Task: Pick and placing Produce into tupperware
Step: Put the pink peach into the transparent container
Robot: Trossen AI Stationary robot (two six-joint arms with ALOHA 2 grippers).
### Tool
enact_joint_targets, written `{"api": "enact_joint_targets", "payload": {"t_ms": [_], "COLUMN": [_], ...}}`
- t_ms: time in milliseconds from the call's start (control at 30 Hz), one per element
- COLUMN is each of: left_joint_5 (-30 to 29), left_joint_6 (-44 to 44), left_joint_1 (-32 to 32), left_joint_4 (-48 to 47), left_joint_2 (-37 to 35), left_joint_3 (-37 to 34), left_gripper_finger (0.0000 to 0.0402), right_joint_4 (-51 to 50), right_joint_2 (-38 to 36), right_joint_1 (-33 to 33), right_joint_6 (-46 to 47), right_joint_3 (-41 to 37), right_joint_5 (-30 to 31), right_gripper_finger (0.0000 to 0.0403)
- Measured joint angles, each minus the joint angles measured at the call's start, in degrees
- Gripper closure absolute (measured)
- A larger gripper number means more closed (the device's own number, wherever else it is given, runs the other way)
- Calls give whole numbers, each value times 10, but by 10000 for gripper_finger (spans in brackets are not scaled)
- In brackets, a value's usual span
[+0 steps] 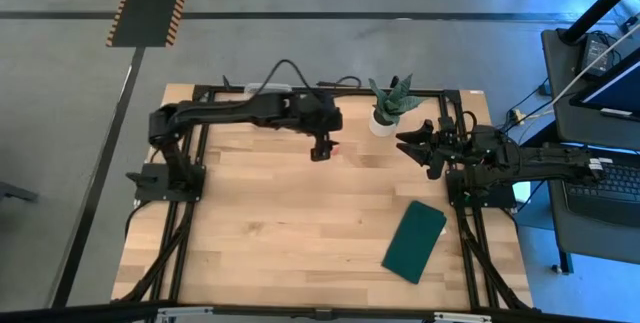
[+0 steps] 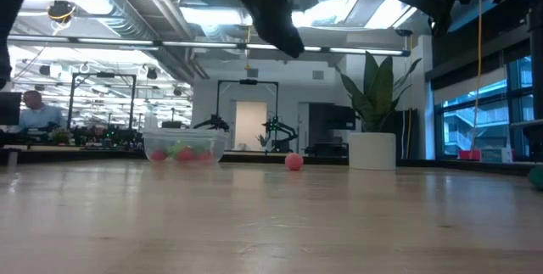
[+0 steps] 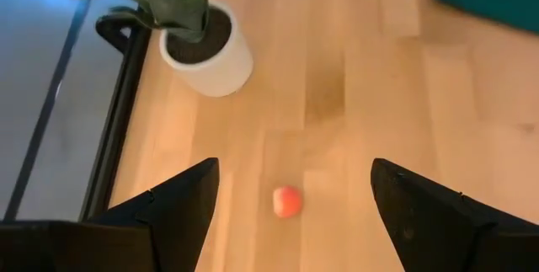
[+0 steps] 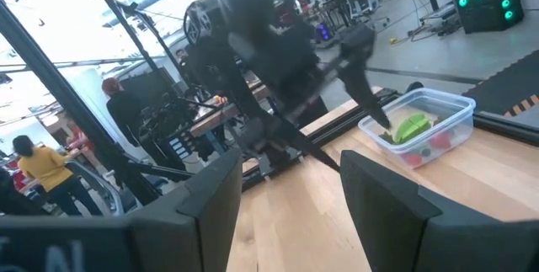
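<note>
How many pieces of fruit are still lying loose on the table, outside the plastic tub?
1: a small pinkish fruit on the bare wood near the potted plant, below the open left gripper. The tub already holds a green piece and red ones; some may be hidden.

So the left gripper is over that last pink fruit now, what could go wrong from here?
The pinkish round fruit lies loose on the bare table well below the open fingers of the left gripper; being round, it may roll if one finger touches first. The potted plant stands close by, so a wide swing could clip it. The tupperware already holds strawberries and a green piece, so a high drop might bounce out.
</note>
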Motion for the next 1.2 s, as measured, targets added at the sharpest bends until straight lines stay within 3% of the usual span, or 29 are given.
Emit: {"api": "enact_joint_targets", "payload": {"t_ms": [667, 1200], "left_joint_5": [-9, -14], "left_joint_6": [-4, -25], "left_joint_1": [16, 30], "left_joint_4": [13, 13], "left_joint_2": [177, 214], "left_joint_3": [6, 6], "left_gripper_finger": [98, 98], "right_joint_4": [-17, -22], "right_joint_2": [0, 0], "right_joint_1": [0, 0], "right_joint_6": [-3, -14], "right_joint_3": [0, 0], "right_joint_5": [0, -31], "right_gripper_finger": [199, 199]}}
